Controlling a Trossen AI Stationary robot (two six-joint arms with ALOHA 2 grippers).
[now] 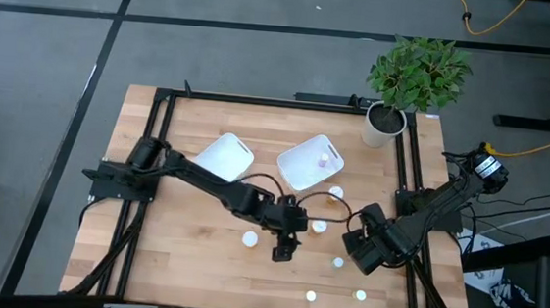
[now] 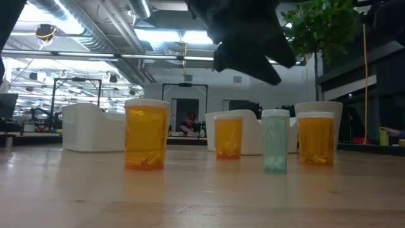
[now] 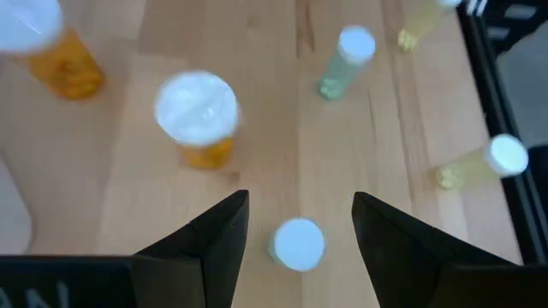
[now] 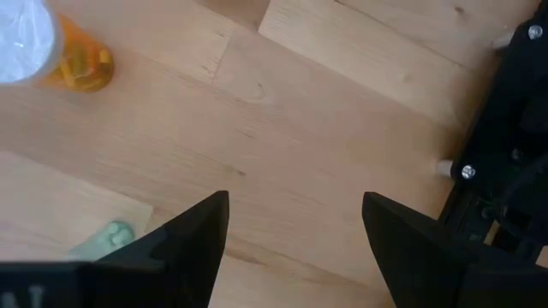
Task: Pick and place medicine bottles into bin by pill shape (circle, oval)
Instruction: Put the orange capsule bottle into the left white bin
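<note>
Several small medicine bottles with pale caps stand on the wooden table [image 1: 179, 255]; orange ones [image 2: 146, 136] and a pale green one [image 2: 275, 140] show in the low view. One bottle [image 1: 324, 160] sits in the right white tray [image 1: 298, 171]. My left gripper [image 1: 284, 245] is open at the table's middle, pointing down, its fingers well above a white-capped bottle [image 3: 298, 244] without touching it. My right gripper [image 1: 366, 245] is open and empty to the right, above bare wood [image 4: 291, 145], with an orange bottle [image 4: 60, 56] and a green one [image 4: 107, 239] nearby.
A second white tray [image 1: 224, 157] lies left of the first. A potted plant [image 1: 386, 123] stands at the far right corner. Loose bottles stand near the front edge [image 1: 311, 297], [image 1: 360, 296] and by the trays [image 1: 336, 192]. A dark arm [image 2: 247, 38] hangs over the bottles in the low view.
</note>
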